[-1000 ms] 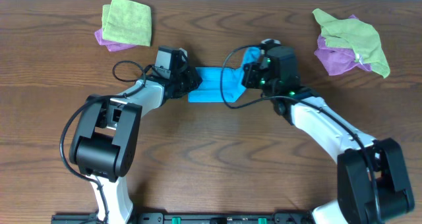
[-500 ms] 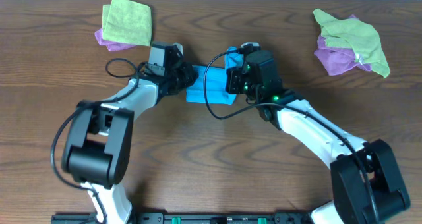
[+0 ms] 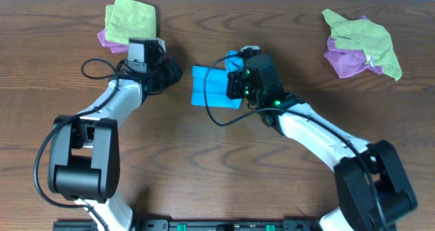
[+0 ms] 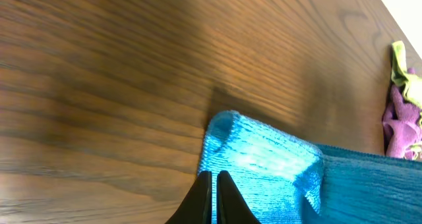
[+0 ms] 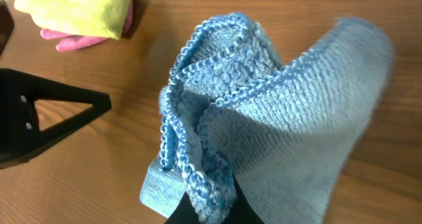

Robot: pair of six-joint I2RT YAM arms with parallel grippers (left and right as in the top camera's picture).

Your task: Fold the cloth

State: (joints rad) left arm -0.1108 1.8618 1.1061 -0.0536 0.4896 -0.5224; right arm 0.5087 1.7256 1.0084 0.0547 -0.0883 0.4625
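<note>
The blue cloth (image 3: 209, 87) lies partly folded on the wooden table, between the two arms. My right gripper (image 3: 234, 83) is shut on its bunched hem and holds that edge raised over the rest of the cloth; in the right wrist view the hem (image 5: 211, 178) is pinched between my fingers (image 5: 210, 207). My left gripper (image 3: 174, 72) is shut and empty, a little to the left of the cloth and apart from it. In the left wrist view its closed fingertips (image 4: 213, 179) sit just short of the cloth's corner (image 4: 260, 161).
A folded green cloth on a purple one (image 3: 129, 22) lies at the back left, close behind my left arm. A crumpled green and purple pile (image 3: 359, 44) lies at the back right. The table's back edge runs along the top of the overhead view.
My left gripper has moved off the cloth's left edge and drawn back to the left. My right gripper has carried the cloth's right edge leftward over the cloth.
</note>
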